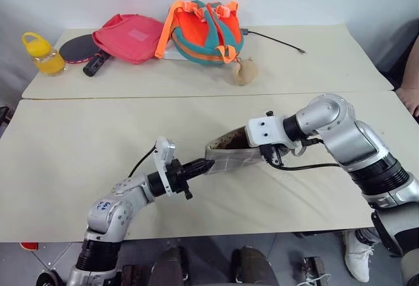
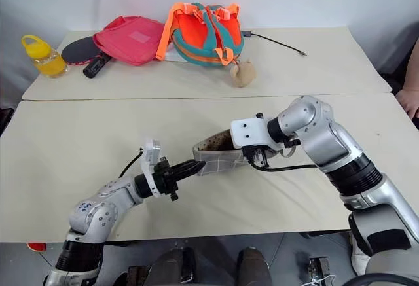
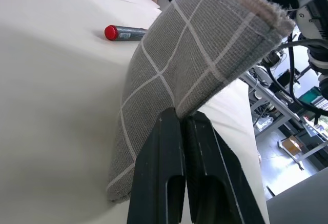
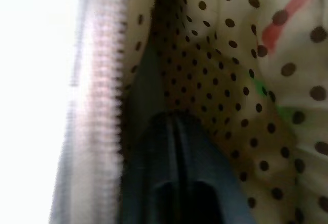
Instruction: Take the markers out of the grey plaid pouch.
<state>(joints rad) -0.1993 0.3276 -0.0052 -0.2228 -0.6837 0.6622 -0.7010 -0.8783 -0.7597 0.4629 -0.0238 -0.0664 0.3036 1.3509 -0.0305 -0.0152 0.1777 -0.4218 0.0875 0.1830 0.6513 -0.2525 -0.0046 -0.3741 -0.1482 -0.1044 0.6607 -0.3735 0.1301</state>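
The grey plaid pouch (image 1: 229,158) is held up off the near table, slanting between my two hands. My left gripper (image 3: 182,119) is shut on its lower end, the black fingers (image 1: 196,167) pinching the fabric. The pouch's open mouth, with dark-dotted tan lining (image 4: 230,80) and a zipper edge (image 4: 102,80), faces my right hand (image 1: 265,132). My right gripper (image 4: 174,131) reaches down into that mouth. One marker (image 3: 125,32), grey with a red end, lies on the table just past the pouch in the left wrist view.
On the far table stand a yellow bottle (image 1: 42,53), a paddle (image 1: 82,49), a pink-red bag (image 1: 131,36), an orange-teal backpack (image 1: 206,31), a small tan plush (image 1: 245,71) and a cable (image 1: 275,40). A person's arm (image 1: 412,76) shows at the right edge.
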